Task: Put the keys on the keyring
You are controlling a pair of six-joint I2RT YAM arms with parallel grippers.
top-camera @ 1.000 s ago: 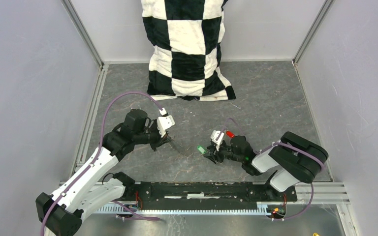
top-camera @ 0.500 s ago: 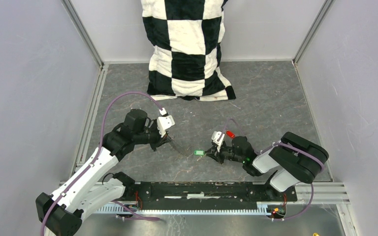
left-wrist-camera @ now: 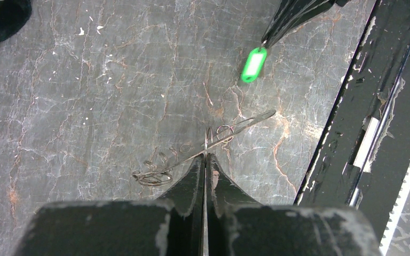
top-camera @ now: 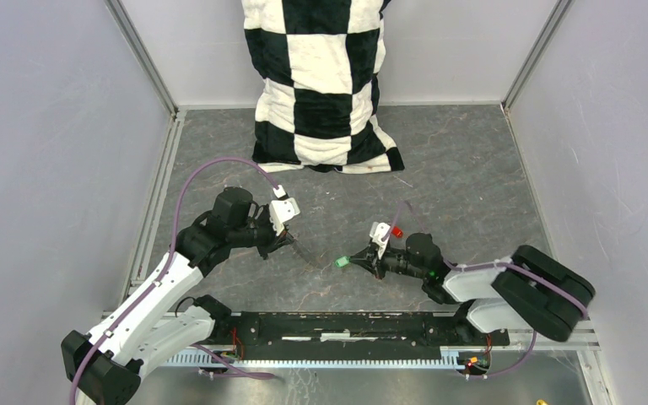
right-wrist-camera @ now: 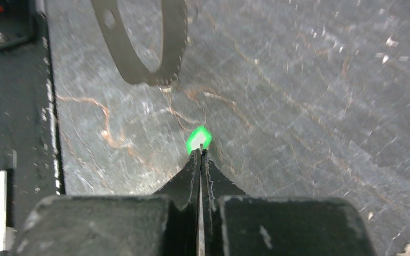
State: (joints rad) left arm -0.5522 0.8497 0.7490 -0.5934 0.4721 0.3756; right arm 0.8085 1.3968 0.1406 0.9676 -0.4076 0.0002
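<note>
My left gripper (top-camera: 291, 241) is shut on the keyring (top-camera: 310, 254), a thin grey wire loop that slants out from its tips well above the table. The left wrist view shows the wire (left-wrist-camera: 235, 127) crossing the closed tips of that gripper (left-wrist-camera: 205, 156), with small links (left-wrist-camera: 152, 173) at its left end. My right gripper (top-camera: 356, 260) is shut on the green key (top-camera: 340, 262), whose head (right-wrist-camera: 198, 138) pokes out past the tips (right-wrist-camera: 199, 152). The green key (left-wrist-camera: 253, 64) hangs a short way right of the keyring. The red key (top-camera: 397, 231) lies on the table beside the right wrist.
A black-and-white checkered cushion (top-camera: 321, 84) leans against the back wall. Grey walls close in both sides. The black base rail (top-camera: 346, 325) runs along the near edge. The grey loop (right-wrist-camera: 139, 53) fills the upper left of the right wrist view.
My right gripper has closed on the green key and has risen a little; the key stays in about the same place in the top view. The left arm and keyring have not moved.
</note>
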